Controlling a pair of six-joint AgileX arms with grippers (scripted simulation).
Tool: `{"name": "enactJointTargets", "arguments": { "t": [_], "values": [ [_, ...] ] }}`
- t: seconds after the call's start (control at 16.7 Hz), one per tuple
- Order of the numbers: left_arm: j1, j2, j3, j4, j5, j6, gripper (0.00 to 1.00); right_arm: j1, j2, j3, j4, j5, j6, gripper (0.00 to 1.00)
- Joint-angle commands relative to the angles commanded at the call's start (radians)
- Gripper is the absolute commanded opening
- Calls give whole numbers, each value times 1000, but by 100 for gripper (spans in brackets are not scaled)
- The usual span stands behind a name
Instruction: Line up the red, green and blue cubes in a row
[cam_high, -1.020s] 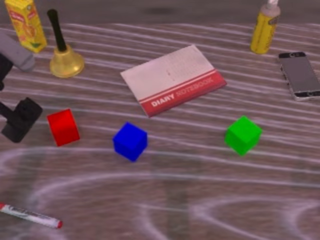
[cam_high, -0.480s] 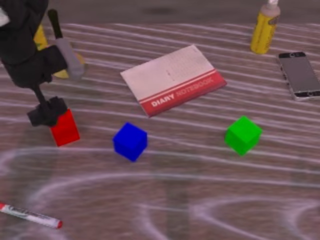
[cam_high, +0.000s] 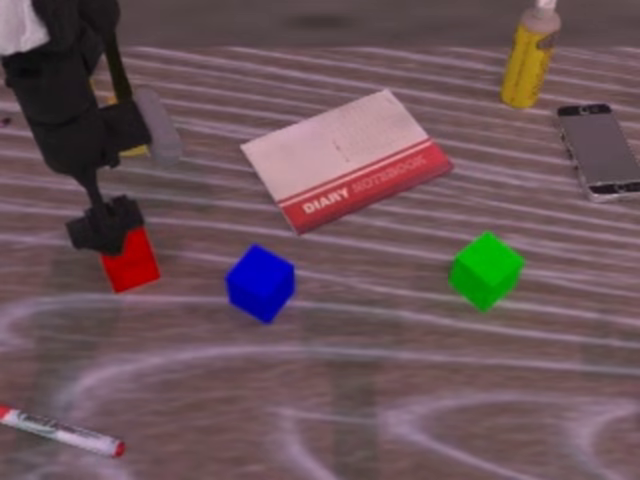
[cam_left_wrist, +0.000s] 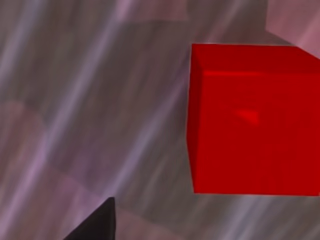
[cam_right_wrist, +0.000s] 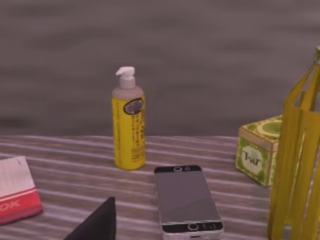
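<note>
One left gripper (cam_high: 103, 228) over red cube (cam_high: 131, 260)

White capitals reading "DIARY NOTEBOOK" run along the red band of the flat red-and-white paper notebook (cam_high: 346, 158), which lies toward the table's far edge. The other labels cannot be read.

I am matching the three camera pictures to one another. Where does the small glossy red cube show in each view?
Top view: the small glossy red cube lies on the table's left side, partly under the left gripper.
Left wrist view: the cube fills much of the picture, close up.
Right wrist view: not in it.
Shared landmark: the red-and-white diary notebook also shows in the right wrist view.
</note>
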Motion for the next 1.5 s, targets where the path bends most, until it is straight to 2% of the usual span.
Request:
{"name": "enactJointTargets", "arguments": {
  "t": [0.24,0.6,0.9,1.5],
  "values": [
    [2,14,-31,42,0,1,100,0,0,0,0,0,0,100],
    [2,108,-160,274,1,2,100,0,0,0,0,0,0,100],
    [2,125,-179,303,1,3,100,0,0,0,0,0,0,100],
    [2,125,-179,303,1,3,25,0,0,0,0,0,0,100]
  ]
}}
